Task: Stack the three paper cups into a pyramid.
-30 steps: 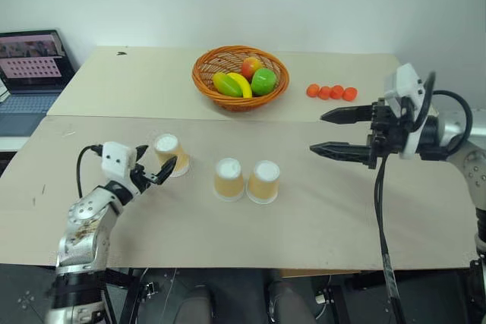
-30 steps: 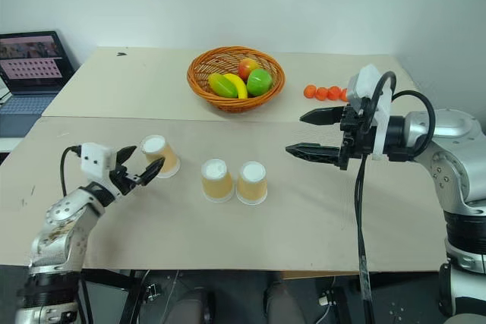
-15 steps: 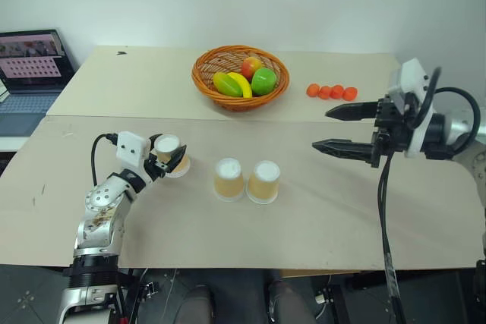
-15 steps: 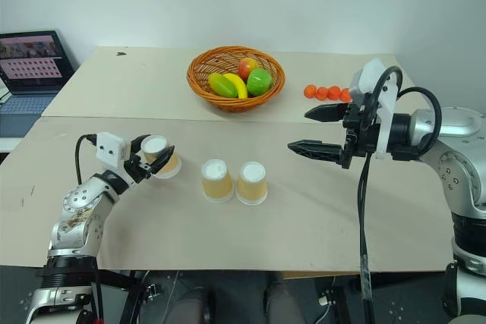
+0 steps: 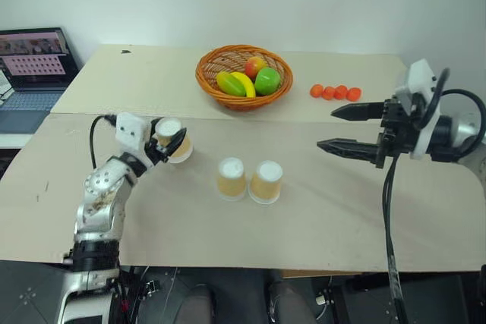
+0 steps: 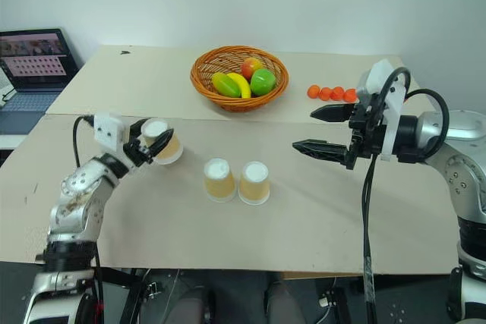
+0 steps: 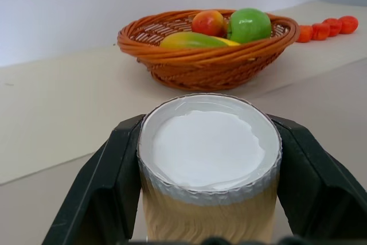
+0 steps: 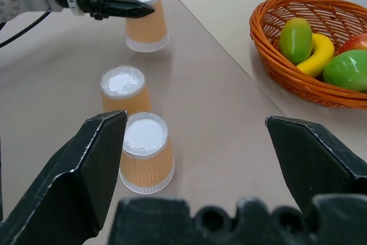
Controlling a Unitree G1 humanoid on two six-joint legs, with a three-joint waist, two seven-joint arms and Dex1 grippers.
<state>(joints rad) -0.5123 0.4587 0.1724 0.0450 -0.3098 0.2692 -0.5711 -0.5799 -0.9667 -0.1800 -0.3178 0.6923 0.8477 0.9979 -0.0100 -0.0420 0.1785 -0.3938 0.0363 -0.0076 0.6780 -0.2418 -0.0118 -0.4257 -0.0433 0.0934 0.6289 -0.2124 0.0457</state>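
The left gripper (image 5: 168,143) has its two black fingers (image 7: 109,182) clamped on either side of one upside-down paper cup (image 5: 174,140), white base up; from the head views the cup looks raised a little off the bench (image 5: 319,225), though I cannot tell for sure that its rim is clear of the surface. Ahead of these fingers, in the left wrist view, stands the wicker basket (image 7: 206,55) with its fruit, and off to one side beyond it lies a row of small orange balls (image 5: 335,92).

The other two cups (image 5: 230,178) (image 5: 266,181) stand upside down on the bench, side by side and touching or nearly so, between the two grippers and nearer the left one. No cup rests on top of them.

The right gripper (image 5: 343,128) hangs above the bench with its fingers (image 8: 80,170) spread wide apart and nothing between them, pointing towards the pair of cups but well apart from them. A laptop (image 5: 30,66) sits beyond the bench's far left corner
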